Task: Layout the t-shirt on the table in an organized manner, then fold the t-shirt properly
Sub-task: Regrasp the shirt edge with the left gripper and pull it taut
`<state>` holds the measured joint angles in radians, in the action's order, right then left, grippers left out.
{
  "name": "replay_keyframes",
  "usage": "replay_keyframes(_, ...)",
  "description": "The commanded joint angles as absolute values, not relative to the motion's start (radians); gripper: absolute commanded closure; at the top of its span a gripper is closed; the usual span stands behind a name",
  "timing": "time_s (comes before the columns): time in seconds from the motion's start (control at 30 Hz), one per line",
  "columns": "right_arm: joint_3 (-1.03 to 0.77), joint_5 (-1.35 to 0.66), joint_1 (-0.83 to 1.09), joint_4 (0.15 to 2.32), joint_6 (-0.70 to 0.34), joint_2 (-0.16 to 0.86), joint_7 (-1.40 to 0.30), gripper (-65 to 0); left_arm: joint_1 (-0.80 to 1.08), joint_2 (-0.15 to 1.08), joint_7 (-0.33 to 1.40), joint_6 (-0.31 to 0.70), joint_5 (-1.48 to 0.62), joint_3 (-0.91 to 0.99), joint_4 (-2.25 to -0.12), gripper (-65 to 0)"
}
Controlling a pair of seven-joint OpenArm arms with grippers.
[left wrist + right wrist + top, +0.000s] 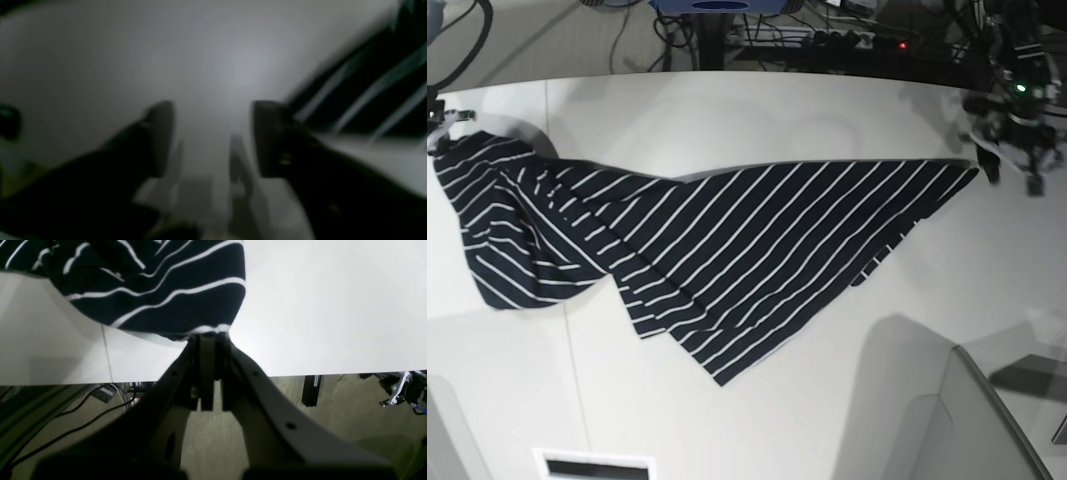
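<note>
Base view, near to far: t-shirt lay stretched diagonally across table, mid-frame. Left gripper, upper right, jaws apart, empty, just off shirt corner. Right gripper, upper left, clamped on shirt edge. Risk: freed corner slumps, wrinkles return. Left wrist view blurred; right gripper barely visible in base.

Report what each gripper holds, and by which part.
Right gripper: shut on the t-shirt, pinching its edge. Left gripper: open, holding nothing.
</note>
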<state>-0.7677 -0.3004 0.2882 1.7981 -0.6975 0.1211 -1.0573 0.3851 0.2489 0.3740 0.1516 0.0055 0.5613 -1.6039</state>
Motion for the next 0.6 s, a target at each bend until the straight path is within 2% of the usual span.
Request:
replay_keyframes(0.0, -0.773, -0.308, 0.285, 1.817, -0.698, 0.137, -1.041, -0.6, 0.389, 0.257, 0.354, 0.137, 0.005, 0.584, -1.653, -43.4)
replay_keyframes(0.1, -0.773, -0.308, 0.285, 1.817, -0.698, 0.137, -1.041, -0.6, 0.377, 0.239, 0.354, 0.139, -0.001, 0.544, -1.75, -44.8)
replay_keyframes(0.23, -0.746, -0.308, 0.285, 1.816, -0.698, 0.137, -1.041, -0.6, 0.292, 0.229, 0.354, 0.173, 0.001, 0.262, -1.764, -42.9)
replay_keyframes(0.27, -0.734, -0.308, 0.285, 1.816, -0.698, 0.137, -1.041, -0.6, 0.255, 0.226, 0.351, 0.173, 0.004, 0.176, -1.725, -39.2)
replay_keyframes(0.33, -0.72, -0.308, 0.285, 1.816, -0.698, 0.137, -1.041, -0.6, 0.176, 0.214, 0.346, 0.173, 0.007, 0.048, -1.63, -27.6)
replay_keyframes(0.4, -0.704, -0.308, 0.285, 1.814, -0.698, 0.137, -1.041, -0.6, 0.081, 0.18, 0.344, 0.171, 0.008, -0.045, -1.503, -7.1)
replay_keyframes(0.43, -0.696, -0.308, 0.285, 1.814, -0.698, 0.137, -1.04, -0.6, 0.038, 0.157, 0.344, 0.171, 0.008, -0.065, -1.44, 0.0)
replay_keyframes(0.57, -0.696, -0.308, 0.285, 1.81, -0.698, 0.137, -1.017, -0.6, -0.085, 0.076, 0.344, 0.171, 0.01, -0.085, -1.241, 0.0)
